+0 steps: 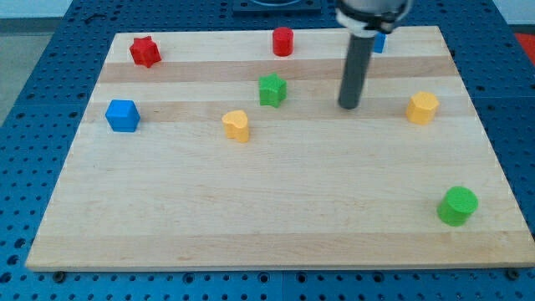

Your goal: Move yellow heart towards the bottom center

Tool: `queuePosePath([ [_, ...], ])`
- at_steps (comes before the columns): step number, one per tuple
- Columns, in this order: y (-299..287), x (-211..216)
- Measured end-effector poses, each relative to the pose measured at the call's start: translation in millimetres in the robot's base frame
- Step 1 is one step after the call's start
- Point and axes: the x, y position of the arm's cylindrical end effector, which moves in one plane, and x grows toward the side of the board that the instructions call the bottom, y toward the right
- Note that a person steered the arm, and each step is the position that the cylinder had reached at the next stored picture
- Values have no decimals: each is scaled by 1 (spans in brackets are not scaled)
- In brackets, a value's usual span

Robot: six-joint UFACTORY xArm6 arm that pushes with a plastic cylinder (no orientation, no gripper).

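The yellow heart [237,125] lies on the wooden board [276,217], left of centre in the upper half. My tip [348,106] stands on the board well to the heart's right and slightly higher in the view, apart from it. The green star [272,89] lies between them, up and right of the heart. The tip touches no block.
A red star [145,51] lies at top left, a red cylinder [283,41] at top centre. A blue block [379,42] is partly hidden behind the rod. A blue cube [122,115] lies at left, a yellow hexagon [423,108] at right, a green cylinder [458,206] at bottom right.
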Motion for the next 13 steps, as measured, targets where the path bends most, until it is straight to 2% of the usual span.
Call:
queuePosePath([
  [1,-43,23],
  [3,-124,8],
  [4,-141,16],
  [6,-144,59],
  [10,-165,41],
  [12,-187,85],
  [13,-155,110],
])
